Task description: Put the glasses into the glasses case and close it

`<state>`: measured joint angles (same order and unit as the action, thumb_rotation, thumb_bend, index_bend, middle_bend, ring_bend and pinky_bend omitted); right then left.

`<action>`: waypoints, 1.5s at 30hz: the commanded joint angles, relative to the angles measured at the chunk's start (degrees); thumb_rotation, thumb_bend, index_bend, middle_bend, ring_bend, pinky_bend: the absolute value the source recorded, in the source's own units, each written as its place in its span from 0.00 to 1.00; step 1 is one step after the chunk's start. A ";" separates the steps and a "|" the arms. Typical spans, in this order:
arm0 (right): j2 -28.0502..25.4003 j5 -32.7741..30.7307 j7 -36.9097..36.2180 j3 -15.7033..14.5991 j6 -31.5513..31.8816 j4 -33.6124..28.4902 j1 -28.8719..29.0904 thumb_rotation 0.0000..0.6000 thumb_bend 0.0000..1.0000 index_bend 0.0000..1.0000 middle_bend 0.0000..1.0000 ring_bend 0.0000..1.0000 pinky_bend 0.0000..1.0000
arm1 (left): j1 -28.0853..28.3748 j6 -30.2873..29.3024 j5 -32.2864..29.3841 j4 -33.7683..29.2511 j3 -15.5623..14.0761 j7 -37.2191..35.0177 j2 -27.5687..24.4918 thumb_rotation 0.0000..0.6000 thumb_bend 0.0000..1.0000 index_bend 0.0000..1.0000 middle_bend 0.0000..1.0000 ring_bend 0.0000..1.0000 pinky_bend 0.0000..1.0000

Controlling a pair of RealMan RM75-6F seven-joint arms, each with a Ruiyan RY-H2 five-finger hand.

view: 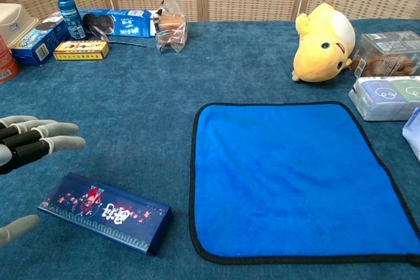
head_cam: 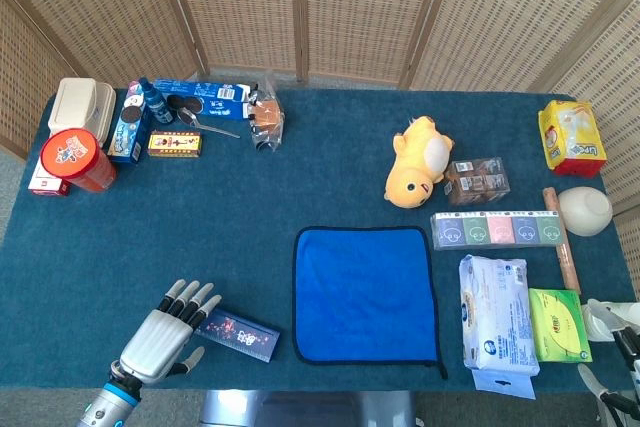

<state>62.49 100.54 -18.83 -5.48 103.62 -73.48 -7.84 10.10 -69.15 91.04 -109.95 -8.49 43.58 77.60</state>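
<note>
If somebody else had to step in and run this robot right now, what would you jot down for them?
Left hand: holds nothing, fingers spread, just left of the glasses case at the near left of the table; not touching it as far as the chest view shows.
Right hand: barely in view at the table's near right edge; its state cannot be made out.
Glasses case: closed, lying flat, left of the blue cloth.
Glasses: none in sight; a metal spoon lies at the far left by the cookie box.
Done: nothing visible. Left: open case, fetch glasses, put in, close.
</note>
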 commanded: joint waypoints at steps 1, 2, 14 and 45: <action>0.11 -0.35 1.25 0.19 -0.13 0.16 -0.22 0.93 0.31 0.11 0.26 0.31 0.36 | -0.15 -0.28 0.36 0.58 -0.09 1.49 0.84 0.75 0.34 0.00 0.00 0.00 0.00; 0.17 -0.43 1.55 0.21 -0.16 0.22 -0.28 0.94 0.31 0.11 0.26 0.31 0.36 | -0.17 -0.26 0.33 0.64 -0.11 1.66 1.03 0.75 0.34 0.00 0.00 0.00 0.00; 0.64 -0.98 2.13 0.54 0.12 0.85 -0.87 0.94 0.31 0.11 0.26 0.31 0.36 | 0.23 1.09 -0.20 2.41 -0.26 5.34 3.45 0.76 0.34 0.00 0.00 0.00 0.00; 0.72 -0.99 -1.23 0.78 1.28 1.74 -1.80 0.94 0.31 0.11 0.26 0.31 0.36 | 5.47 5.07 -6.11 7.64 4.01 8.23 13.41 0.77 0.32 0.52 0.00 0.00 0.00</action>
<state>63.21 99.54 -20.06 -4.69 104.89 -71.74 -9.64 15.45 -63.84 84.82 -102.19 -4.63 52.04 91.19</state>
